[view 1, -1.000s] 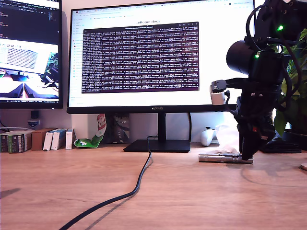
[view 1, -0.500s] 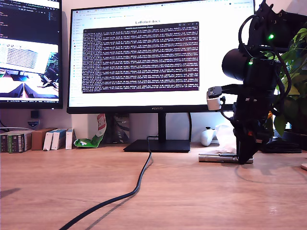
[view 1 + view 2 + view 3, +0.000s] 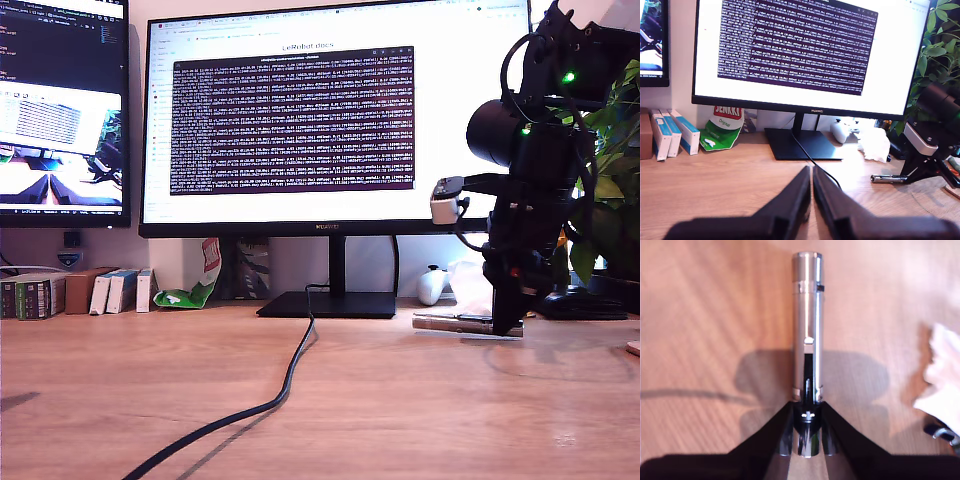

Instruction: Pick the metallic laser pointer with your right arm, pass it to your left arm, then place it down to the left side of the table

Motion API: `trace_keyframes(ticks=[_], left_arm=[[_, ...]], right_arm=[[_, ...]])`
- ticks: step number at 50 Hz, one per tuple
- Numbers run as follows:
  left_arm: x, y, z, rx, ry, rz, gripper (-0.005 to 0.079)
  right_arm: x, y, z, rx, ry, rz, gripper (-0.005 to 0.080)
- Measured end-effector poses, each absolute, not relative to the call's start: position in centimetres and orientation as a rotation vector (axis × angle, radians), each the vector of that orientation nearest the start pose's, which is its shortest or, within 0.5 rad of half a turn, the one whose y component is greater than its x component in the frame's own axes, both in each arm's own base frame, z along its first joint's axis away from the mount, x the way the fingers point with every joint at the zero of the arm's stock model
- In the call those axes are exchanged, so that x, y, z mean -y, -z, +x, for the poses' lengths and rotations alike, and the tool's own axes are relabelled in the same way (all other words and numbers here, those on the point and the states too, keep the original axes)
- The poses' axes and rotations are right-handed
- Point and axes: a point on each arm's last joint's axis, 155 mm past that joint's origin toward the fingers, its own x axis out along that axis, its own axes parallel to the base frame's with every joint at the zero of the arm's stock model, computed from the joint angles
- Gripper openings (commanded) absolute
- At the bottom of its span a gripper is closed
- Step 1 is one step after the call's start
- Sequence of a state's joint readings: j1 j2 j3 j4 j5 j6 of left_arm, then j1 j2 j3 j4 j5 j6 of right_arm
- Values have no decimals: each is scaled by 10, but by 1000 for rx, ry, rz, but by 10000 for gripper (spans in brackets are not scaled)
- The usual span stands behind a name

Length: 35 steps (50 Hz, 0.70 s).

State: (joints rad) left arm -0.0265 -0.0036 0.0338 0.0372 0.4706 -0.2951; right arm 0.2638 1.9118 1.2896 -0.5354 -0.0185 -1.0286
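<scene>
My second gripper (image 3: 807, 440) is clamped on the rear end of the metallic laser pointer (image 3: 807, 325), its jaws pinching the barrel from both sides so that most of the silver body sticks out ahead of them. That end-on hold probably leaves free length for a handover grasp. In the exterior view the pointer (image 3: 455, 322) lies level, just above or barely on the table (image 3: 400, 410) near the far edge at that view's right; I cannot tell whether it has lifted clear. The second wrist view shows the clip running along the barrel and a crumpled white tissue (image 3: 942, 375) close beside it. My first gripper (image 3: 812, 192) is closed and empty, held low over the tabletop well apart from the pointer (image 3: 888, 178). Its camera alone shows the second arm (image 3: 932, 137) from the side.
</scene>
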Motion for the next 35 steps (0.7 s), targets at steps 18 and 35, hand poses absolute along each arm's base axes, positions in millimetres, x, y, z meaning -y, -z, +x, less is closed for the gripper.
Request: trace_keyframes(ticks=[18, 35], left_arm=[[93, -189, 226, -38, 524, -399, 41], [97, -203, 222, -7, 564, -474, 184]], right_arm=[[-200, -80, 435, -817, -875, -886, -13], [-283, -100, 392, -767, -1044, -767, -13]])
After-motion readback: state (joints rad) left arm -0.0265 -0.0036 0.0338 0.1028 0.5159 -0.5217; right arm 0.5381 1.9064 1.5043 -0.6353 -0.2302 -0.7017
